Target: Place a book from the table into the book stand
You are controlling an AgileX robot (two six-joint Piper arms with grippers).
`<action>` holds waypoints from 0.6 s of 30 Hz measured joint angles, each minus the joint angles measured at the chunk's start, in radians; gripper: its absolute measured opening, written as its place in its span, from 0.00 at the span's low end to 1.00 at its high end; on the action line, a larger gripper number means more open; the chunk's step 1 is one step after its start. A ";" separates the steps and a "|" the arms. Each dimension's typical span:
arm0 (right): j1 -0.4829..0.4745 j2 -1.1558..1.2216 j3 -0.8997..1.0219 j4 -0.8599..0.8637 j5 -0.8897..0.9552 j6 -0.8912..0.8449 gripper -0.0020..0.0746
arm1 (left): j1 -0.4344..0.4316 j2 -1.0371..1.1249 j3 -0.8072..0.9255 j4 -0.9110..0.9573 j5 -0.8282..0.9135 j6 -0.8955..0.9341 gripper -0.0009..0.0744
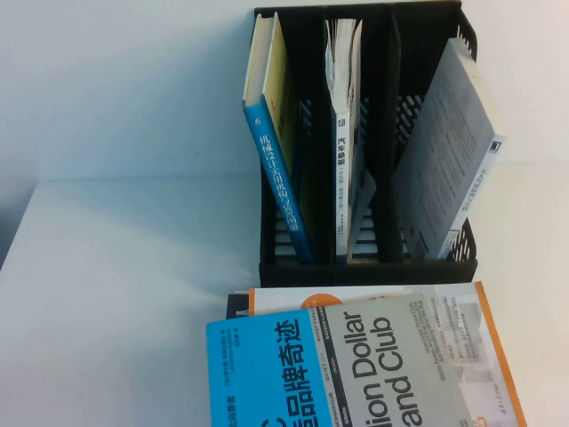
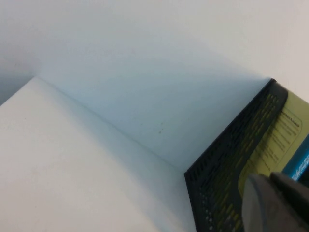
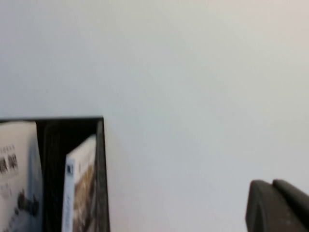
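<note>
The book (image 1: 356, 374) lies flat at the near edge of the table (image 1: 116, 285), cover up, its blue half toward the table's left side and its grey half toward the right. It rests on top of a white book with an orange edge (image 1: 493, 342), which shows along its far and right sides. Just beyond this pile, toward the far edge, stands the book stand (image 1: 364, 267), close to the pile.

The stand already holds three upright volumes: a blue-spined, yellow-covered book (image 1: 276, 169) leaning in the left slot, a thin white book (image 1: 344, 169) in the middle slot, and a grey-covered book (image 1: 449, 160) tilted in the right slot.

Neither arm shows in the high view. In the left wrist view the left gripper (image 2: 277, 203) sits beside the stand's perforated outer side (image 2: 227, 164), with the yellow cover just behind it; its fingers are pressed together and hold nothing. It is well apart from the book. In the right wrist view the right gripper (image 3: 277, 205) appears as a dark tip against the white wall, with the stand's upper corner (image 3: 99, 145) off to one side; whether its fingers are spread cannot be told.
</note>
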 joint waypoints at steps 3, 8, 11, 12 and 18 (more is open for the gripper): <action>0.000 0.000 0.000 0.002 -0.111 0.070 0.02 | 0.000 0.000 0.000 -0.041 -0.062 -0.024 0.01; 0.000 0.000 -0.002 -0.003 -0.275 0.124 0.02 | 0.000 0.000 0.000 -0.103 -0.125 -0.074 0.01; 0.000 0.000 -0.065 -0.041 -0.276 0.128 0.02 | 0.000 0.000 -0.021 -0.112 -0.125 -0.082 0.01; 0.000 0.000 -0.094 -0.059 -0.271 0.128 0.02 | 0.000 0.000 -0.045 -0.112 -0.127 -0.082 0.01; 0.000 0.008 -0.357 -0.238 -0.255 0.131 0.02 | -0.002 0.000 -0.243 0.021 -0.231 -0.066 0.01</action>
